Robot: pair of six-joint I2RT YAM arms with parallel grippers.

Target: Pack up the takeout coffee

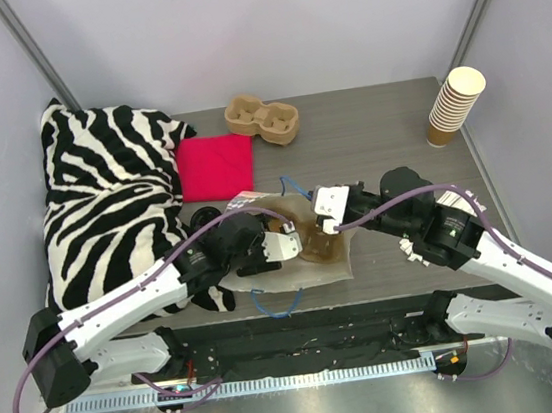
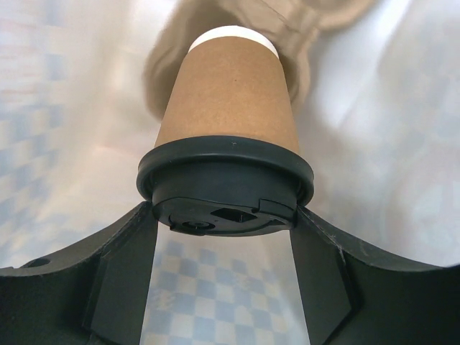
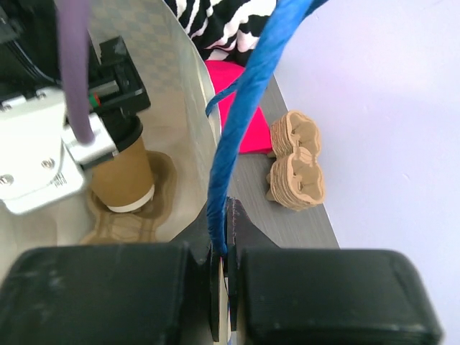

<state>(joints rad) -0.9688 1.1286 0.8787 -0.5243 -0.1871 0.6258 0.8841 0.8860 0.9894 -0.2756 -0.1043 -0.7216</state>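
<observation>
The left gripper [image 2: 224,215], jaws wide, holds the small tan paper cup with a round black plastic lid [image 2: 226,108] inside the white paper bag [image 3: 188,86]. The right gripper [image 3: 223,262] pinches the blue string handle [image 3: 244,108] tight. If that slips, the bag could flop and tip the cup.

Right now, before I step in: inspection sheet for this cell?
Surface: grey wood-grain table.
Job's things: takeout coffee, lid on, inside the bag, base above the brown tray.
Clutter: zebra cushion, red cloth, spare cup carrier, cup stack.
Hands: left hand closed on the lid; right hand shut on the bag's blue handle.
Cables: purple cable along each arm.
Surroundings: pale walls.
</observation>
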